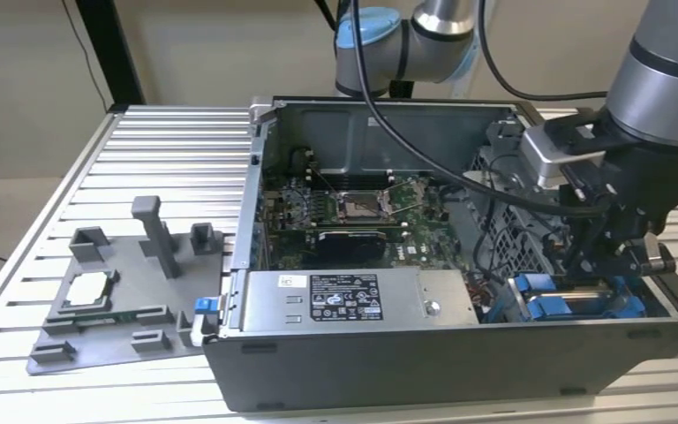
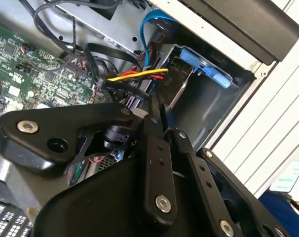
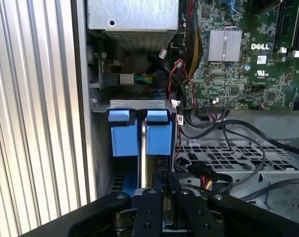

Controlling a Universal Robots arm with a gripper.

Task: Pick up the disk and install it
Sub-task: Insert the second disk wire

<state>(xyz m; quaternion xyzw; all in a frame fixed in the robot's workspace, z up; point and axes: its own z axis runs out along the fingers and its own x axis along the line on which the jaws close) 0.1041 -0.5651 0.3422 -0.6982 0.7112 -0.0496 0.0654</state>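
The disk [image 1: 568,305] stands on edge in its blue frame, down in the drive bay at the front corner of the open computer case [image 1: 433,362], on the exterior view's right. My gripper [image 1: 604,274] reaches straight down into that bay, its black fingers drawn close together on the disk's upper edge. The first wrist view has the blue frame [image 3: 125,140] just beyond my gripper [image 3: 162,180], with a thin silver edge running between the blue halves. From the second wrist view, the blue frame [image 2: 208,71] lies past my gripper [image 2: 157,106], against the case wall.
A silver box with a white label [image 1: 351,296] sits beside the bay, and the motherboard [image 1: 363,212] lies behind it. Loose cables [image 2: 134,75] cross near the bay. A grey fixture plate [image 1: 116,309] rests on the slatted table [image 1: 162,150] at the exterior view's left.
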